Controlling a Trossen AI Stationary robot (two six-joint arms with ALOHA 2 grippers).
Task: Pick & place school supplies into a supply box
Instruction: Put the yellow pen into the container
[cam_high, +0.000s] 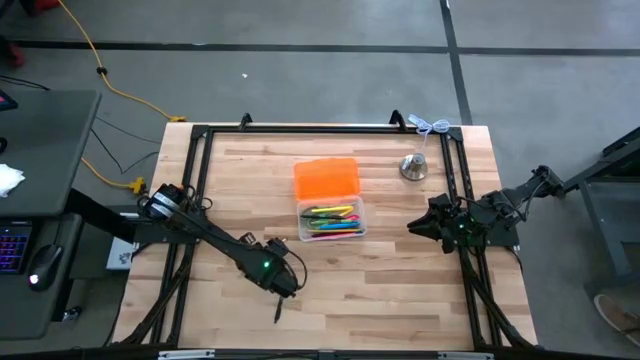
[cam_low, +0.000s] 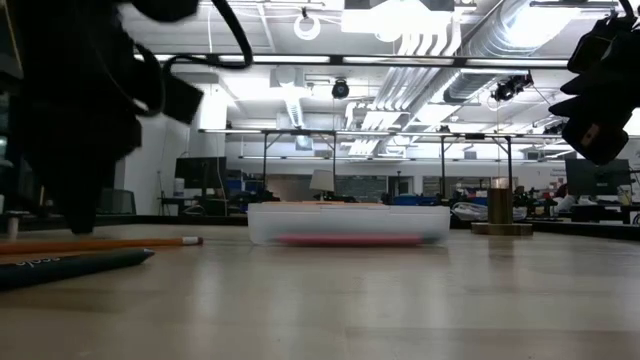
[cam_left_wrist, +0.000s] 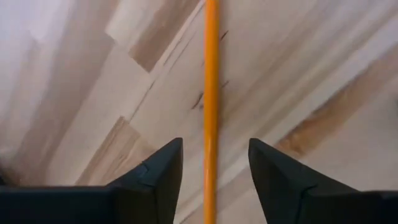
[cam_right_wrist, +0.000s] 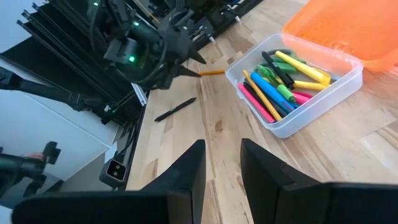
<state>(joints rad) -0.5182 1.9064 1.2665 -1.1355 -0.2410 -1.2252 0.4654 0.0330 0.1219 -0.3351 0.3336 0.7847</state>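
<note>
One supply box (cam_high: 331, 205), one orange pencil (cam_left_wrist: 211, 93) between open left gripper (cam_left_wrist: 211, 171) fingers.

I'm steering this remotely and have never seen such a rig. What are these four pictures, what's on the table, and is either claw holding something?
Two dark robot arms work at a wooden table. One picture looks straight down, one looks level across the tabletop, and one comes from each arm's wrist.

The clear supply box sits mid-table with its orange lid open and several pens and markers inside. A small metal lamp base stands nearby.

The left claw is open, its fingers either side of an orange pencil lying on the wood, not gripping it. A dark pen lies beside it.

The right claw waits near the table's right edge, open and holding nothing.
</note>
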